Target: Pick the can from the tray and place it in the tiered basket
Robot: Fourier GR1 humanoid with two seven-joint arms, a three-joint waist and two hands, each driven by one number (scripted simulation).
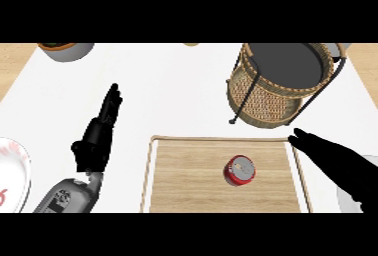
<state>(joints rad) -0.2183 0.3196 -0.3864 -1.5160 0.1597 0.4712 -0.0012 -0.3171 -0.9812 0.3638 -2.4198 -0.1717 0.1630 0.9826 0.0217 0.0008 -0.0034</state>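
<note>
In the head view the red can [239, 170] stands upright on the wooden tray [184, 170], a little right of its middle. It is the only thing in the tray. My right hand [334, 161] lies over the tray's right rim. Its fingers [301, 135] are straight and close together, pointing to the far right corner, and they do not touch the can.

I judge the step in hand is the reach, with the can not yet picked. The next move calls for bringing this hand to the can and curling the fingers round its side.

The tiered basket [260, 102] stands just behind the tray on the white worktop [170, 90]. Its upper tier shows only a dark floor, and I cannot see into the lower wicker tier. My left hand [96, 137] rests left of the tray, fingers straight and pressed together.
</note>
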